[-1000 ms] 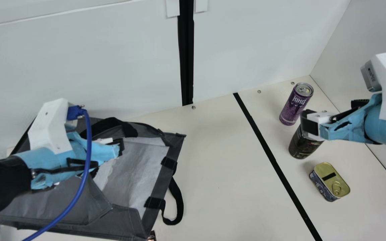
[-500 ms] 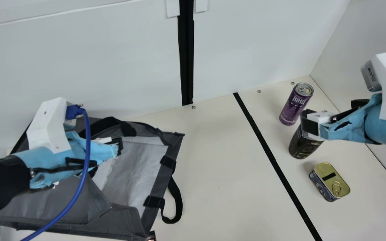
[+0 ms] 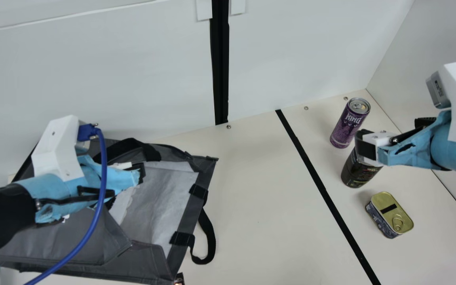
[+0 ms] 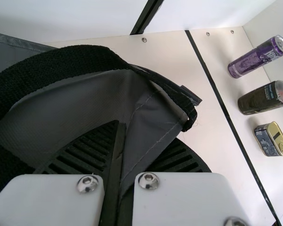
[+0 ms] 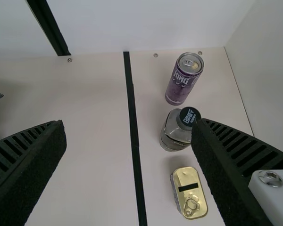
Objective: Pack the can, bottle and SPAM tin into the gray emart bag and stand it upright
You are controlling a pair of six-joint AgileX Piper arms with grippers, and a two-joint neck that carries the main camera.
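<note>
On the left lies the gray bag (image 3: 89, 237), its mouth toward the table's middle and its pale lining showing. My left gripper (image 3: 141, 174) is at its upper part; in the left wrist view the gripper (image 4: 125, 150) pinches gray fabric (image 4: 144, 127) between its ribbed fingers. My right gripper (image 3: 364, 146) hangs over the dark bottle (image 3: 359, 170), hiding its top. In the right wrist view this gripper (image 5: 129, 134) is wide open, one finger beside the bottle (image 5: 177, 132). The purple can (image 3: 350, 122) stands behind the bottle, the tin (image 3: 390, 215) lies in front.
A black tape line (image 3: 319, 186) crosses the table between bag and items. One black strap (image 3: 210, 237) loops out onto the table beside the bag. White walls rise behind and at the right. A blue cable (image 3: 103, 182) hangs over the bag from my left arm.
My left gripper and the bag's edge have shifted slightly left since the earliest frame. The right arm, can, bottle and tin have not moved.
</note>
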